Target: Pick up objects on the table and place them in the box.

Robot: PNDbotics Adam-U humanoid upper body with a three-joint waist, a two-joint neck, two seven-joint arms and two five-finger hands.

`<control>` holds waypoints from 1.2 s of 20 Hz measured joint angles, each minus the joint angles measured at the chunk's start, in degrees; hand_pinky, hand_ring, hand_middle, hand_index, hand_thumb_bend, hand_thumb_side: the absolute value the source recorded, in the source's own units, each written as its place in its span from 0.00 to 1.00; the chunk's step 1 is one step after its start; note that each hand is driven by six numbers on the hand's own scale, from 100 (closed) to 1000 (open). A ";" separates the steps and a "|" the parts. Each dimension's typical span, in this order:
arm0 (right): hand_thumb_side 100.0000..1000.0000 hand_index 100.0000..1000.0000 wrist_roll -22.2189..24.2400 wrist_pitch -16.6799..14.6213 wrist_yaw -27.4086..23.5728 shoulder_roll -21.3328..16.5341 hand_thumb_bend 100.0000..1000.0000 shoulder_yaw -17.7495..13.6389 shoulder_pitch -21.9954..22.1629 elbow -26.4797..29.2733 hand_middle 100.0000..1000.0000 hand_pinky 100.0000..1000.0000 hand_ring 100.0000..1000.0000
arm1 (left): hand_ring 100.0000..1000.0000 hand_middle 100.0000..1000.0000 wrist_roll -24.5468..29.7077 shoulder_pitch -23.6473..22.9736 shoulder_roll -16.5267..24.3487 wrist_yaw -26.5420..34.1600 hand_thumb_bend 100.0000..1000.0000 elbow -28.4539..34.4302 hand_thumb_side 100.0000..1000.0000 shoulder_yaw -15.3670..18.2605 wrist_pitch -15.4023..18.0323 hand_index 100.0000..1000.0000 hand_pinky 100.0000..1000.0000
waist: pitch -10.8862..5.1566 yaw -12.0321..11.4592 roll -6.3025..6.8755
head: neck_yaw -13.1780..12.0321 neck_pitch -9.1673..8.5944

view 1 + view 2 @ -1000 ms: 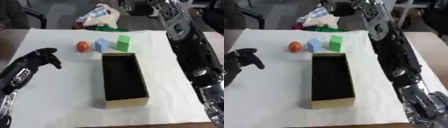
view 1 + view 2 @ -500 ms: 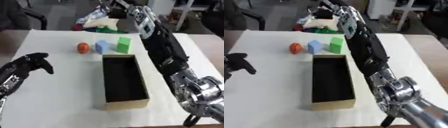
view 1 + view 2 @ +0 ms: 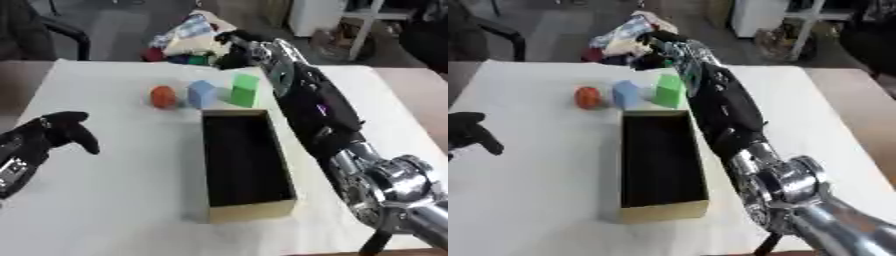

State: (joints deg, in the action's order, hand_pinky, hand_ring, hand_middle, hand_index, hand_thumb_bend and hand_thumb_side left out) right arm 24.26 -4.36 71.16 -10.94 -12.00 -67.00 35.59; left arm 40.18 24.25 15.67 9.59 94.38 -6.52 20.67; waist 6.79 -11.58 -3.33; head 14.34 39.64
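An orange ball [image 3: 163,96], a blue cube [image 3: 201,93] and a green block [image 3: 244,90] stand in a row on the white table cover, just beyond the far end of the long cardboard box [image 3: 249,211]. The box's dark inside holds nothing that I can see. My right arm stretches from the lower right along the box's right side, and my right hand [image 3: 238,41] hovers past the green block near the table's far edge. My left hand [image 3: 51,134] hovers at the left edge, fingers relaxed and holding nothing, well away from the objects.
A pile of coloured cloth and bags [image 3: 188,42] lies just behind the table's far edge, near my right hand. A dark chair [image 3: 52,35] stands at the back left. The white cover [image 3: 114,200] is bare left of the box.
My right arm has swung in from the right edge toward the middle, its hand now beyond the green block. My left hand has barely moved. The objects stay where they were.
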 measured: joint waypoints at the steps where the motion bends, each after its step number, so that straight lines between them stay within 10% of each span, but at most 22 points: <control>1: 0.57 0.99 0.35 0.34 1.21 -0.16 0.00 -0.15 0.04 -0.12 0.93 0.84 0.83 | 0.57 0.57 0.02 0.00 0.00 -0.01 0.00 -0.01 0.92 0.00 0.02 0.89 0.64 | 0.00 0.03 0.00 | -0.01 -0.11; 7: 0.49 0.99 1.59 1.80 6.59 -1.17 0.00 -1.13 0.77 -0.97 0.96 0.85 0.85 | 0.57 0.57 0.07 0.00 0.00 -0.09 0.00 -0.01 0.92 0.00 0.06 0.89 0.64 | 0.08 0.03 0.00 | -0.03 -0.44; 24: 0.66 1.00 2.22 2.81 19.78 -2.00 0.14 -1.52 2.59 -1.32 0.99 0.85 0.86 | 0.57 0.57 0.26 -0.01 0.00 -0.87 0.00 -0.01 0.93 0.03 0.26 0.89 0.64 | 1.64 -0.19 0.02 | 0.19 -1.07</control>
State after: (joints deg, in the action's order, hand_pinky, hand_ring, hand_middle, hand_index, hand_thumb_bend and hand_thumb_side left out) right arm 26.48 -1.56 90.94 -12.93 -13.51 -64.41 34.27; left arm 40.44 24.24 15.67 8.72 94.36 -6.49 20.93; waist 8.44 -11.76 -3.31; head 14.54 38.57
